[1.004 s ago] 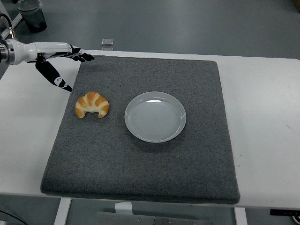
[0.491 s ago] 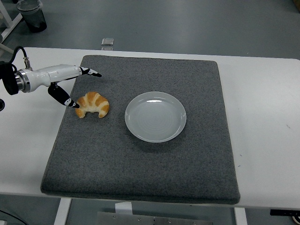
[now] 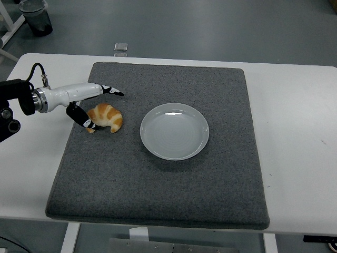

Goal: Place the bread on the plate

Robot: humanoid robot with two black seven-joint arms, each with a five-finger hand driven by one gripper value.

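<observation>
A golden croissant (image 3: 107, 117) lies on the grey mat (image 3: 158, 179), left of an empty white plate (image 3: 174, 131). My left hand (image 3: 97, 105) reaches in from the left edge and straddles the croissant. Its fingers (image 3: 110, 89) stretch over the far side and the thumb (image 3: 84, 119) touches the near left end. The hand is spread and has not closed on the bread. The right arm is out of view.
The mat covers most of the white table (image 3: 295, 132). A small clear object (image 3: 120, 47) sits on the floor beyond the table's far edge. A dark bin (image 3: 36, 17) stands at the top left.
My left hand has come down and to the right, from the mat's far left corner to the croissant, and now brackets it. The croissant and plate have not moved.
</observation>
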